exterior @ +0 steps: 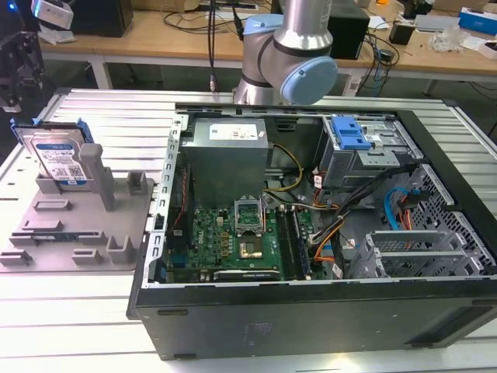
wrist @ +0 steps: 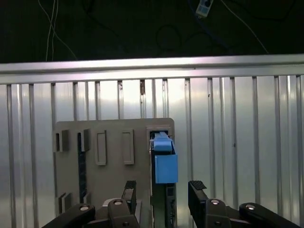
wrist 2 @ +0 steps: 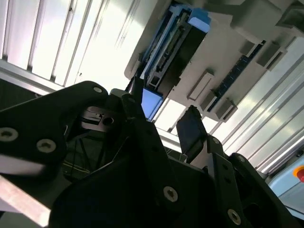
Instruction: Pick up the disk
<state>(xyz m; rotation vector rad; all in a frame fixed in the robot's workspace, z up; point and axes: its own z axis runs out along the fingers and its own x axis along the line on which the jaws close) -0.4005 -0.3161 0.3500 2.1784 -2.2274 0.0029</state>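
Your pincer [wrist: 163, 190] hung wide open and held nothing. In the first wrist view the disk [wrist: 164, 159] sat in line with the gap between its fingers [wrist: 197, 187], untouched. It stood on edge in the grey holder tray [exterior: 70, 233], at the exterior view's left of the computer case [exterior: 311, 311].

1. Ribbed worktop [exterior: 70, 326]: silver metal slats; carries items 2 and 3.
2. Holder tray [exterior: 58, 233]: flat grey plastic plate with upright posts and slots, at the exterior view's left, just beside the case. It also appears in the first wrist view [wrist: 109, 142].
3. Computer case [exterior: 311, 318]: black, lying on its side, interior exposed.
4. Power supply [exterior: 229, 155]: silver box in the case's far corner.
5. Motherboard [exterior: 225, 245]: green, near the power supply; metal-framed processor socket [exterior: 250, 214].
6. Drive-bay bracket [exterior: 347, 134]: blue plastic, on the metal drive cage.
7. Cables: orange lead [exterior: 330, 233] mid-case; blue ribbon [exterior: 400, 206] toward the exterior view's right.
8. Wooden worktop [exterior: 155, 39]: behind, strewn with wires and boxes.
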